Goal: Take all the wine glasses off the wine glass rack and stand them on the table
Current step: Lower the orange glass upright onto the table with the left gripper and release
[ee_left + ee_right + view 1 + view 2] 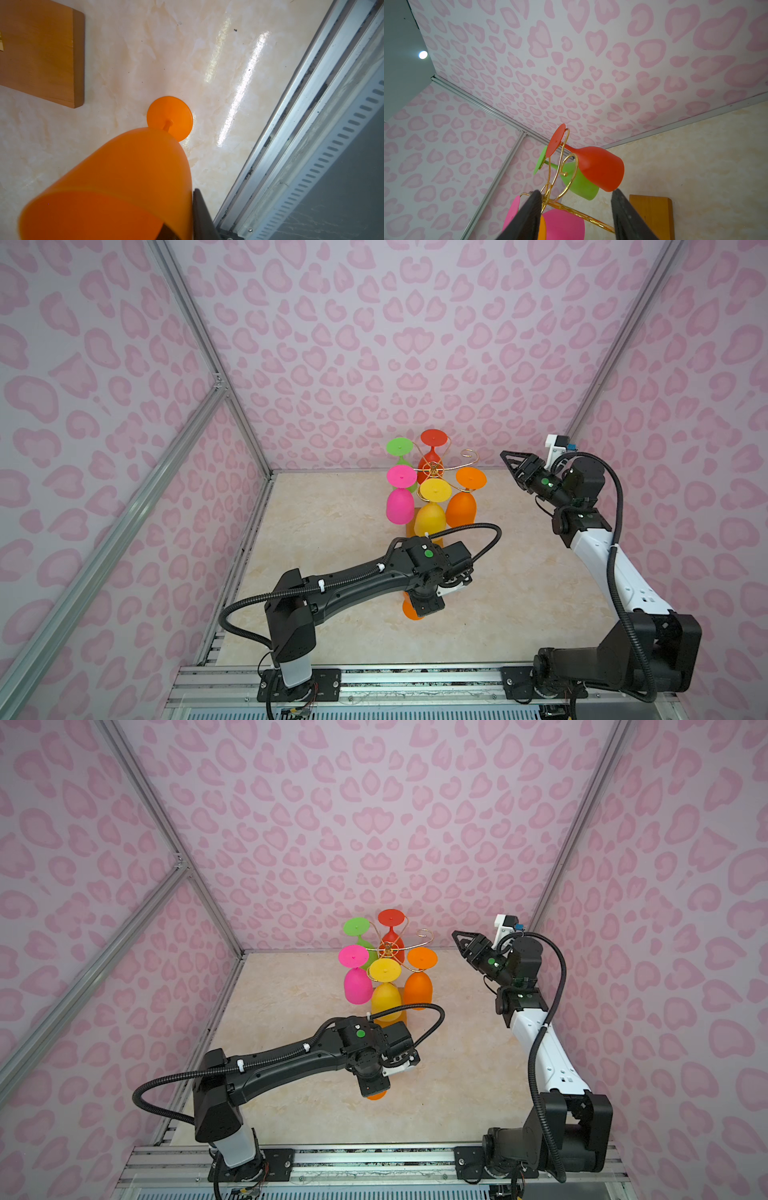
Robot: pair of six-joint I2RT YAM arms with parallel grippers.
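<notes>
rack point(434, 467): five glasses point(432, 516) hanging | sixth glass point(128, 166) upright on table point(207, 62), off rack; top views hide most, left wrist view shows foot down | my left gripper point(182, 220) at its rim, pinch unclear | my right gripper point(577, 194) agape, empty

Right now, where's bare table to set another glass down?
Bare table between the left wall and the rack; also between the left arm and right arm. Crowded: back centre around the rack, and under the left arm, where an orange glass stands.
</notes>
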